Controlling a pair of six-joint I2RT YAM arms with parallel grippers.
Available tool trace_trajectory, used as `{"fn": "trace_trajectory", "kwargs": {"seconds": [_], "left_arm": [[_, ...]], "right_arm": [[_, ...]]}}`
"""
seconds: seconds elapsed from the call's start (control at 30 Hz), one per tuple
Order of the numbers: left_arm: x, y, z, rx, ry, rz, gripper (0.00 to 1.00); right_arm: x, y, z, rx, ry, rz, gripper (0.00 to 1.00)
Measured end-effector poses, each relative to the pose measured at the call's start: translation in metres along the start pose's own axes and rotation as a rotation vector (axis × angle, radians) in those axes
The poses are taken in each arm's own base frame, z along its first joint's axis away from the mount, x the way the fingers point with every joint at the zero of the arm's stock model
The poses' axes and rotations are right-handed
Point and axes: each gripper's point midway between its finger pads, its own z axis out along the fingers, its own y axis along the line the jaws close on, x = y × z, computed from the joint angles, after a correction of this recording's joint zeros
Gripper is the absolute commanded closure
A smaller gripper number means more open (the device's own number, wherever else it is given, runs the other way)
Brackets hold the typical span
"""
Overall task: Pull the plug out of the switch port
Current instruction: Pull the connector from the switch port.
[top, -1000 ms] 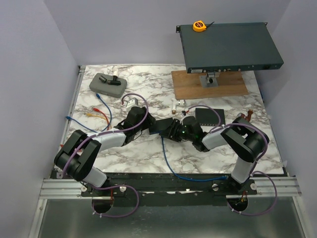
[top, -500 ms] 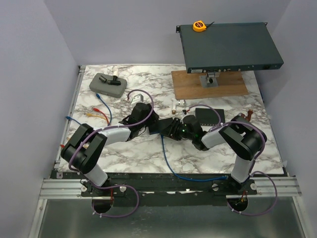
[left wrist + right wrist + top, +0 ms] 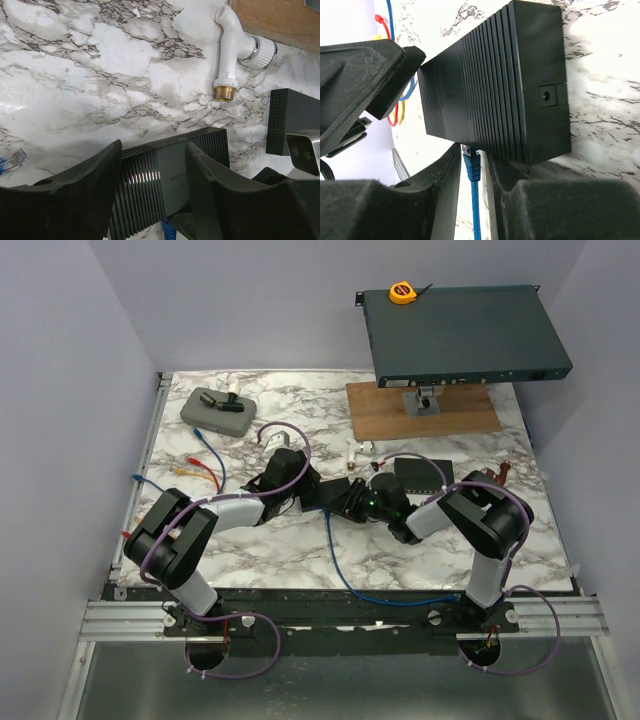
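A small black ribbed switch (image 3: pixel 325 493) lies at the table's middle. It also shows in the left wrist view (image 3: pixel 167 167) and the right wrist view (image 3: pixel 495 85). A blue plug (image 3: pixel 471 161) sits in the port on its near side, and its blue cable (image 3: pixel 338 560) runs toward the table's front. My left gripper (image 3: pixel 308 490) straddles the switch's left part (image 3: pixel 155 150), fingers (image 3: pixel 75 195) against it. My right gripper (image 3: pixel 347 505) is closing around the plug (image 3: pixel 472 150), a finger close on each side.
A second black box (image 3: pixel 422 473) lies just right of the switch. A white pipe fitting (image 3: pixel 235 50) lies behind it. A wooden board (image 3: pixel 420 408) carries a rack unit (image 3: pixel 460 335) with a tape measure (image 3: pixel 402 292). A grey case (image 3: pixel 218 410) and loose cables (image 3: pixel 200 465) lie at left.
My left arm shifted slightly right and its gripper stayed at the switch's left end. The right gripper stayed at the plug, shifting slightly.
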Motion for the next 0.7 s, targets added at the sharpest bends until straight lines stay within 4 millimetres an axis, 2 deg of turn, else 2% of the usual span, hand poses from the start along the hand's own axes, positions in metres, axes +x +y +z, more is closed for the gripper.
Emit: {"fn": "trace_trajectory", "kwargs": {"seconds": [0.7], "left_arm": [[0.0025,-0.0009,-0.0004,0.02,-0.018,-0.011,0.48]], "right_arm": [[0.0003,-0.0023,0.0001,-0.039,0.011,0.041,0.76]]}}
